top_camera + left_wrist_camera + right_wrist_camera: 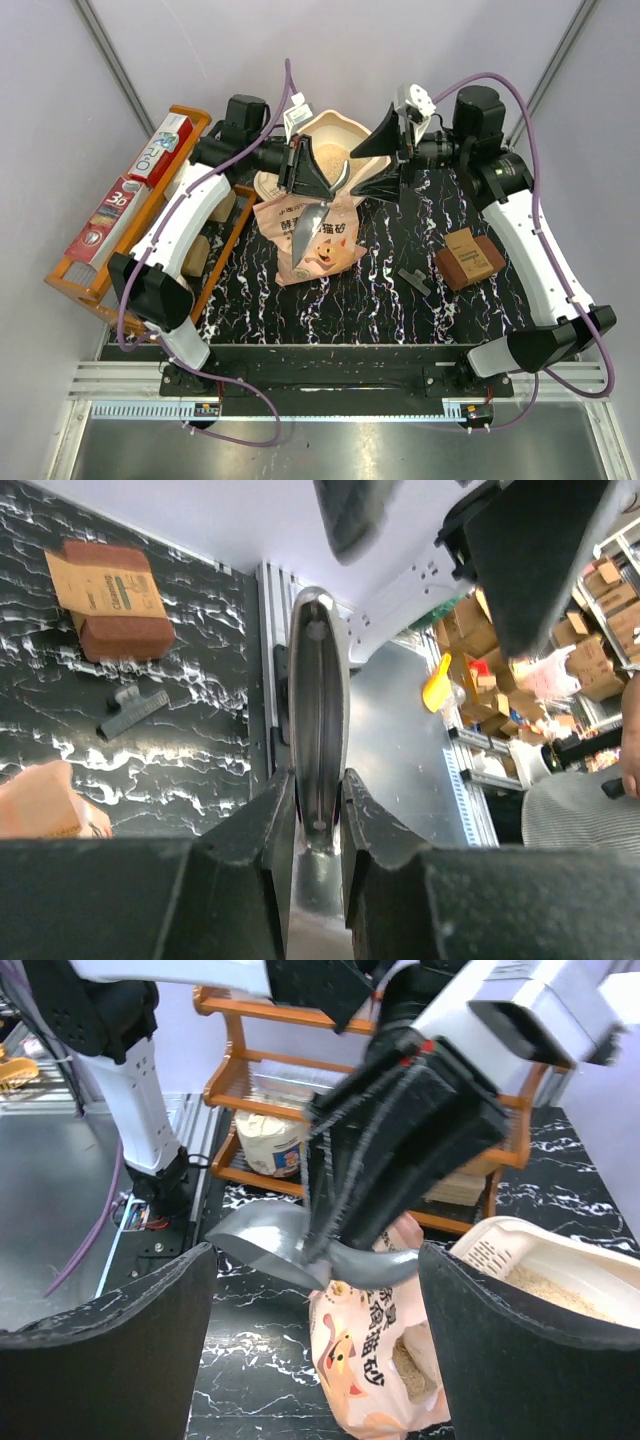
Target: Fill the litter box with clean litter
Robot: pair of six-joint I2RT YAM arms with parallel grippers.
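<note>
The left gripper is clamping its jaws on the handle of a metal scoop, whose bowl is hanging, it seems, over the mouth of the pink litter bag. The right gripper is hovering with jaws wide apart beside the litter box. The box is sitting at the far edge of the worktop and holding clean litter.
</note>
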